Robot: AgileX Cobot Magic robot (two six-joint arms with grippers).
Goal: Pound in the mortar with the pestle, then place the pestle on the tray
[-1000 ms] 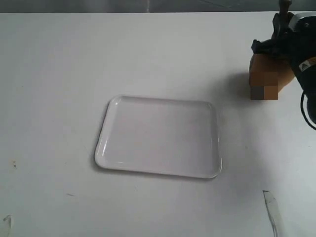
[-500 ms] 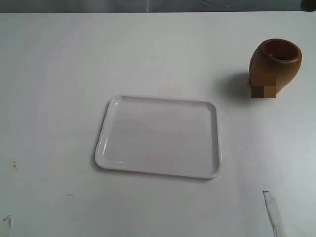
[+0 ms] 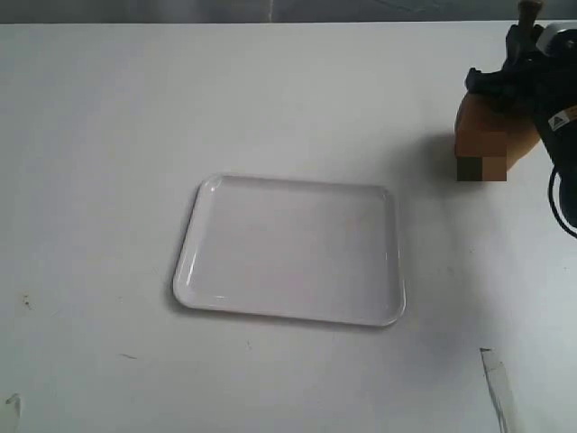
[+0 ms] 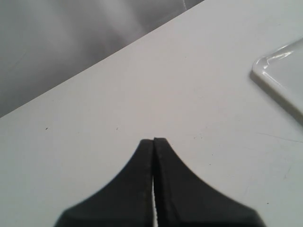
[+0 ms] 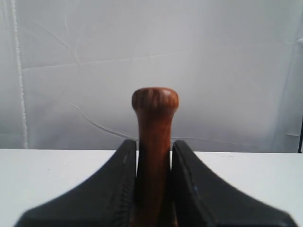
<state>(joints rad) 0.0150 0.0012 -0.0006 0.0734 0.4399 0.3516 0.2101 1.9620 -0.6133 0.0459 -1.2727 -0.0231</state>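
The light-brown wooden mortar (image 3: 476, 135) stands at the far right of the table, its top hidden behind my right gripper. My right gripper (image 3: 521, 65) sits over its mouth, shut on the reddish-brown pestle (image 5: 154, 142), which stands upright between the fingers (image 5: 189, 179) with its knob (image 3: 526, 9) pointing up. The pestle's thick end is hidden. The white tray (image 3: 290, 250) lies flat and bare near the table's middle, well left of the mortar. My left gripper (image 4: 154, 140) is shut on nothing, hovering over bare table beside a tray corner (image 4: 279, 78).
A strip of clear tape (image 3: 496, 383) sticks to the table at the front right. Small dark specks (image 3: 25, 301) mark the front left. The table's far edge (image 3: 270, 22) runs along the top of the exterior view.
Half a second ago the right arm was out of the exterior view and the mortar's hollow showed; now the gripper and pestle are back over the mortar, as one second ago.
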